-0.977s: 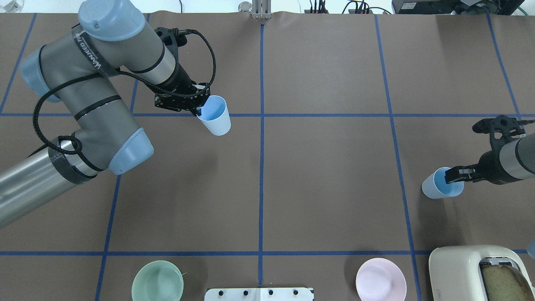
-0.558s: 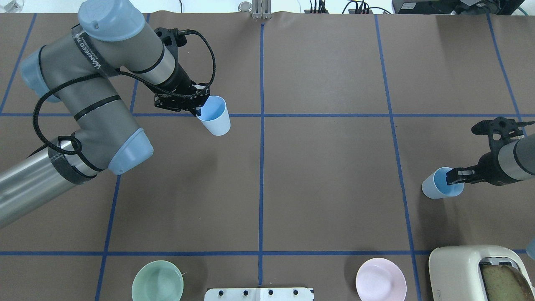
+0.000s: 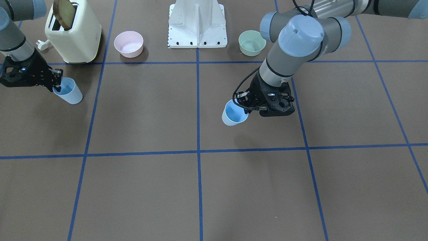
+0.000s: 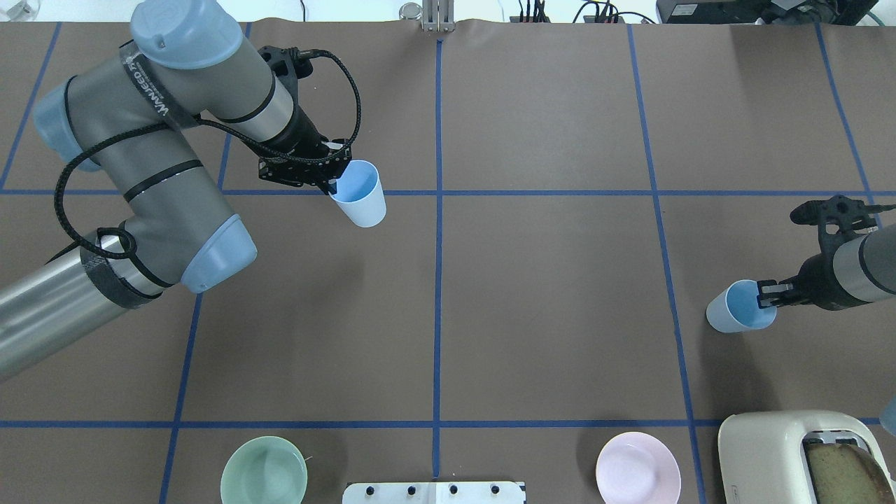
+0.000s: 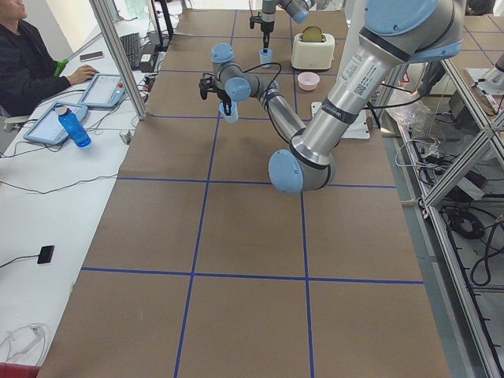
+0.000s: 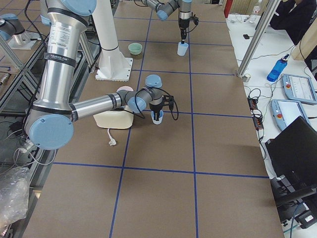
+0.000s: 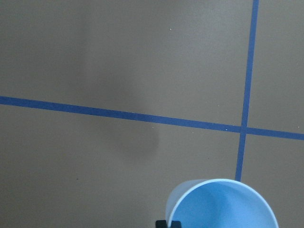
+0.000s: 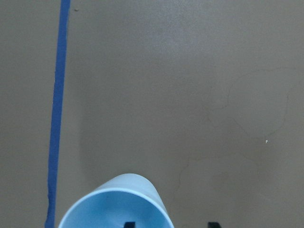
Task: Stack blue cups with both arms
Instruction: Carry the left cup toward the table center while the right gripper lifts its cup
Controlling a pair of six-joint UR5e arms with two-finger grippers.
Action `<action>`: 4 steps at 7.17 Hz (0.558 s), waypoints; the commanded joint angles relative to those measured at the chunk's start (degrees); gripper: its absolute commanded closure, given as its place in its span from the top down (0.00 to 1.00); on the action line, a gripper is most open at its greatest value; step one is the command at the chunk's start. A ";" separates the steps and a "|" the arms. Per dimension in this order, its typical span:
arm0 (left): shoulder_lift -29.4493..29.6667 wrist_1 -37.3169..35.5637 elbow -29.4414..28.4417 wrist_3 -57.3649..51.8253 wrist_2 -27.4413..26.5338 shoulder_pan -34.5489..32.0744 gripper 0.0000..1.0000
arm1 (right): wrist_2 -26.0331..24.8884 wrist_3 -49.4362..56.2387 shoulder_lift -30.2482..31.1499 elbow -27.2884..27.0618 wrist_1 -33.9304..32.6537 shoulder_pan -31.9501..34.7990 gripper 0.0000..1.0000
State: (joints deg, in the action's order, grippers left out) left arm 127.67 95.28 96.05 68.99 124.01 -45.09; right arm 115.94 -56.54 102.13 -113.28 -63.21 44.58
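Observation:
My left gripper [image 4: 333,183] is shut on the rim of one pale-blue cup [image 4: 359,197] and holds it upright above the table, left of centre. This cup also shows in the front view [image 3: 234,113] and at the bottom of the left wrist view [image 7: 223,205]. The second blue cup [image 4: 739,306] stands on the table at the far right, but at the far left in the front view [image 3: 69,91]. My right gripper [image 4: 766,295] is open, with one finger inside this cup and one outside its rim. The right wrist view shows the cup [image 8: 116,204] with the rim between the fingertips.
A cream toaster [image 4: 798,455] with a slice of bread stands near the robot's right side. A pink bowl [image 4: 638,467] and a green bowl [image 4: 264,470] flank the white base column [image 3: 197,23]. Blue tape lines grid the brown table.
The right gripper's fingers have drawn back a little from the middle of the right cup toward its rim. The left arm and both cups have not moved.

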 commanded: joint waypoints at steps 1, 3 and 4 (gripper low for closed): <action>-0.06 0.08 -0.07 -0.08 -0.17 0.61 0.00 | -0.37 -2.61 -0.52 0.61 1.78 -0.29 0.00; 0.29 0.17 -0.77 0.26 -4.72 4.46 0.00 | 1.64 -2.52 -2.62 0.00 1.52 -0.03 0.00; 1.17 0.35 -0.86 3.49 -5.01 5.44 0.00 | 4.44 -2.52 -3.94 -0.01 1.08 2.50 0.00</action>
State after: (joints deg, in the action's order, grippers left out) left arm 128.09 95.46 95.40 69.91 120.25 -41.31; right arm 117.75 -59.03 99.81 -113.17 -61.72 45.07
